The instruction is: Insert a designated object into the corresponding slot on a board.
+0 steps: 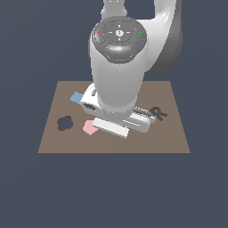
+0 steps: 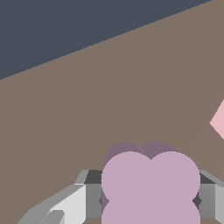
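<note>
Gripping the lilac clover piece (image 2: 150, 186) between my fingers (image 2: 94, 199), I have it sitting squarely in my claw (image 2: 150, 202), which is closed on its sides just above the brown board (image 1: 169, 133). Its dark clover slot (image 1: 65, 122) lies well off to the exterior view's left of my claw, beyond the pink pentagon (image 1: 89, 128); I judge the carry goes that way.

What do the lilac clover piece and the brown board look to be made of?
Lilac clover piece: flat matte colour, no grain or shine; perhaps plastic, though the render leaves it open. Brown board: uniform matte brown, no grain or gloss; possibly wood or card, not certain.
</note>
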Controlling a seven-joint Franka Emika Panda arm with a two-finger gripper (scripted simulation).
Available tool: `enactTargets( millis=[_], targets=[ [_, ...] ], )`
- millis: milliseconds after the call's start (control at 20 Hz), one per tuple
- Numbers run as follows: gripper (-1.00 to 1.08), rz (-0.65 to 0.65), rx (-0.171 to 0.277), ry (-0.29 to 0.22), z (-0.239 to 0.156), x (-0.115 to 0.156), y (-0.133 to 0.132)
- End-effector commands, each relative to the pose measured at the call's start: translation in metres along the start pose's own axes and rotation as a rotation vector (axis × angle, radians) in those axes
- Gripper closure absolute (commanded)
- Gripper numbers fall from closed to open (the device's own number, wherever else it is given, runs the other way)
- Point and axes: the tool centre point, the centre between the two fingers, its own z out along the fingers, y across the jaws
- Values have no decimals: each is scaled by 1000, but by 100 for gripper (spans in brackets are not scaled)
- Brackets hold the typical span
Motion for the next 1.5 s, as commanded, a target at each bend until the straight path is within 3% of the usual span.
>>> enactTargets(
  millis=[0, 800, 1450],
  targets=[
    [108, -60, 0, 1, -1, -1, 15],
    [108, -493, -1, 0, -5, 22, 120],
    [108, -705, -1, 0, -7, 52, 165]
  ],
)
